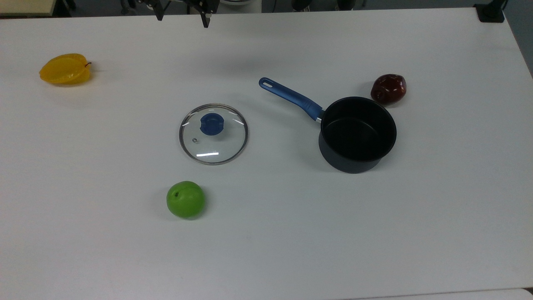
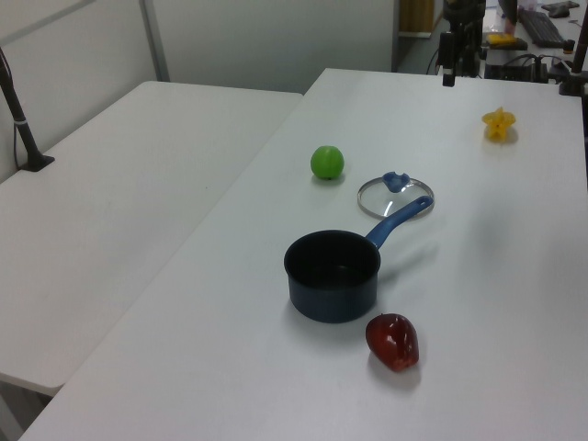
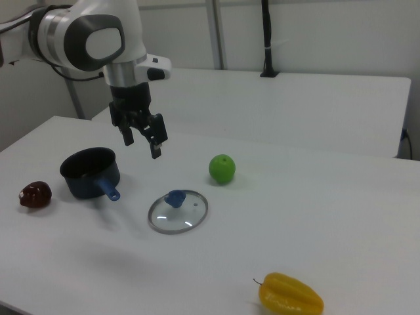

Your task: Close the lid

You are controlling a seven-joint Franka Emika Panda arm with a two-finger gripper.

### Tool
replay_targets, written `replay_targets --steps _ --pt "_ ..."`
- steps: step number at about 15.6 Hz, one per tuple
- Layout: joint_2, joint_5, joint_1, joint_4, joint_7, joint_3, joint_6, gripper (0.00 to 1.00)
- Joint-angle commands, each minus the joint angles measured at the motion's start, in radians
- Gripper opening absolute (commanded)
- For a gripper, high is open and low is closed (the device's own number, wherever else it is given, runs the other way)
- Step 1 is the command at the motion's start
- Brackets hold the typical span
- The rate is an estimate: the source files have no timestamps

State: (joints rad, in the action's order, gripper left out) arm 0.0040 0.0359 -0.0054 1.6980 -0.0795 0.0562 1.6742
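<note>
Lid [image 1: 213, 134] lies flat on the white surface [image 1: 291, 233], knob up, apart from the dark saucepan [image 1: 357, 134], which sits open w/ blue handle angled toward the lid. Tool [image 3: 142, 138] hangs high above the surface, fingers spread, gripping nothing. Green apple [image 1: 185, 199] near the lid; yellow starfruit [image 1: 66, 69] well apart; dark red fruit [image 1: 388, 88] just beside the pan.

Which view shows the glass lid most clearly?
The top view: the lid faces the camera, showing rim, knob and vent. The right view shows it slanted; in the left view, the pan handle overlaps its edge.
</note>
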Motion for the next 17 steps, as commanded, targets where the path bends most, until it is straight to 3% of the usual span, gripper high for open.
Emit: replay_targets --steps 1,5,9,17 --pt "-0.097 0.016 -0.02 0.091 -0.058 0.002 0.165 1.0" --pt "-0.28 0.018 -0.01 0.348 -0.06 0.001 0.353 1.0" --pt "-0.398 0.019 -0.002 0.515 -0.068 -0.006 0.465 1.0" --pt "-0.434 0.019 0.018 0.692 -0.115 -0.012 0.732 1.0"
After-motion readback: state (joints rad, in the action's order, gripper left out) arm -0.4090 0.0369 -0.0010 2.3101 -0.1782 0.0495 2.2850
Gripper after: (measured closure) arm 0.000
